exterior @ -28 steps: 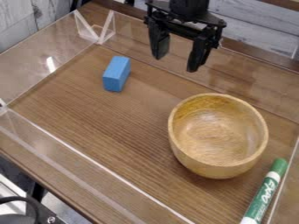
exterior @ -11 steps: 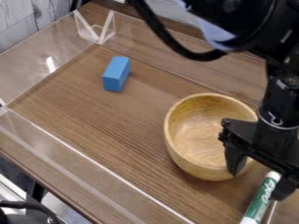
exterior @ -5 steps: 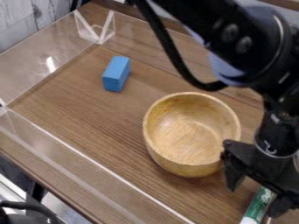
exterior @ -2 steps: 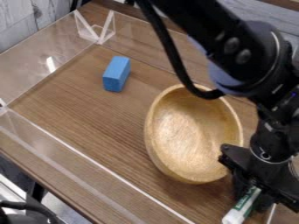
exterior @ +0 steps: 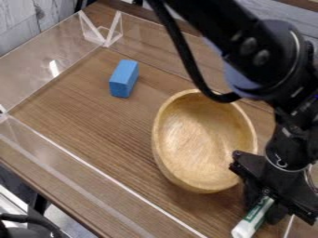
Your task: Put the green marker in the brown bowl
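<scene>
The green marker (exterior: 252, 221) lies at the table's near right corner, and only its white lower end shows below my hand. My gripper (exterior: 274, 201) points straight down over it with a dark finger on either side of the barrel. The hand hides the gap, so whether the fingers press on the marker is unclear. The brown bowl (exterior: 203, 139) sits just left of the gripper. It is tipped up, with its right rim against my arm and its inside facing left.
A blue block (exterior: 123, 78) lies on the wooden tabletop at the back left. Low clear plastic walls (exterior: 37, 144) run along the left and back edges. The arm's large black body (exterior: 236, 46) fills the upper right.
My fingers have drawn in around the marker after the hand came over to it from the back. The marker's visible end has shifted left, and the bowl has tipped up against my arm.
</scene>
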